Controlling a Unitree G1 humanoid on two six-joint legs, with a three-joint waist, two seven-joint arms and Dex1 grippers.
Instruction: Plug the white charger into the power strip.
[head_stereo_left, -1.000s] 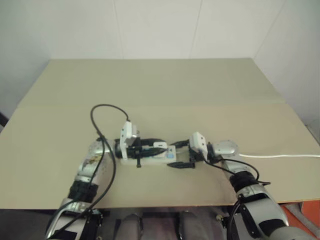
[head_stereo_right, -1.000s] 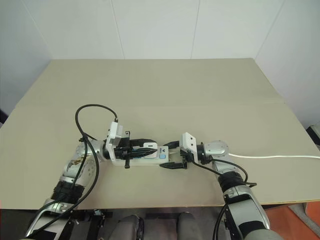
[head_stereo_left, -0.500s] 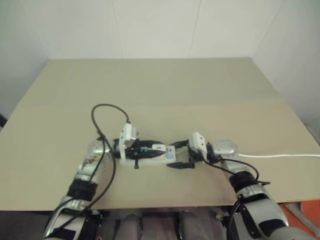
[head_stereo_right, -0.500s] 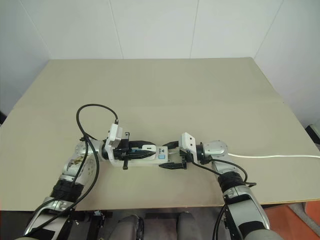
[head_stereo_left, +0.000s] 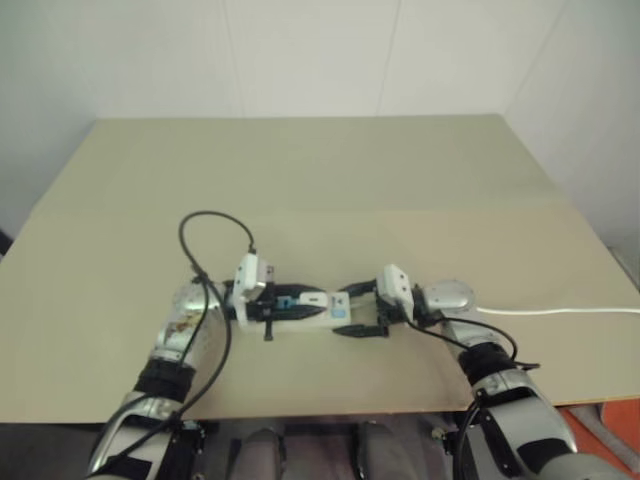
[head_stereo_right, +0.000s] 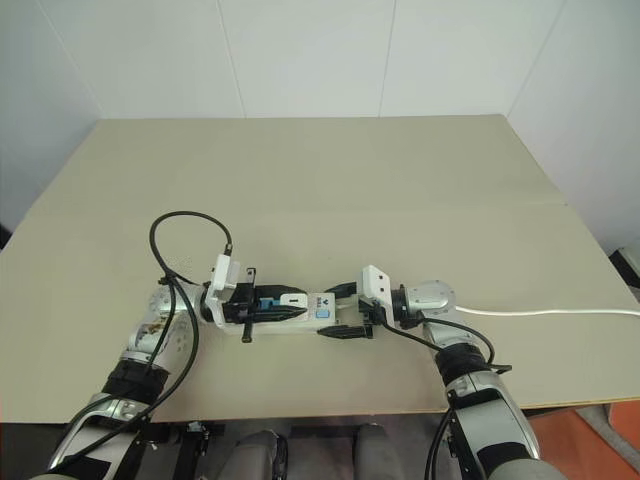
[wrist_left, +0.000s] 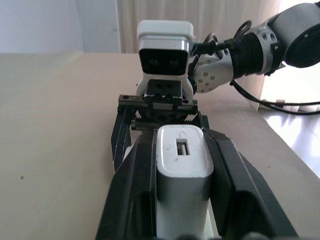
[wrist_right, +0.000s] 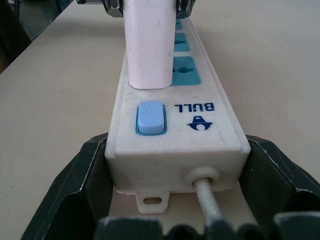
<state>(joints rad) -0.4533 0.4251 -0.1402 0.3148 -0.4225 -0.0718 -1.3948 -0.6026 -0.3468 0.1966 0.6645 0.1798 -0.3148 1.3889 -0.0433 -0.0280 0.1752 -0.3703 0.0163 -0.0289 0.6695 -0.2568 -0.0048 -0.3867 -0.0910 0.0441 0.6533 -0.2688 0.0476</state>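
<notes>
The power strip (head_stereo_right: 325, 314) lies on the tan table (head_stereo_right: 330, 180), a long white bar with blue sockets and a blue switch (wrist_right: 150, 118) at its right end. My right gripper (head_stereo_right: 339, 313) is shut on that switch end, one black finger (wrist_right: 82, 175) on each side. My left gripper (head_stereo_right: 298, 302) points level to the right along the strip and is shut on the white charger (wrist_left: 182, 162). In the right wrist view the charger (wrist_right: 149, 45) stands upright with its lower end against the strip's top, by the socket nearest the switch. Whether its pins are in, I cannot tell.
The strip's thin white cord (head_stereo_right: 545, 313) runs right across the table to its edge. A black cable (head_stereo_right: 190, 222) loops up from my left arm over the table. The table's front edge lies just below both arms, and the walls stand behind it.
My left gripper has come down slightly with the charger in it, bringing it lower onto the strip. The right gripper and the strip have stayed put.
</notes>
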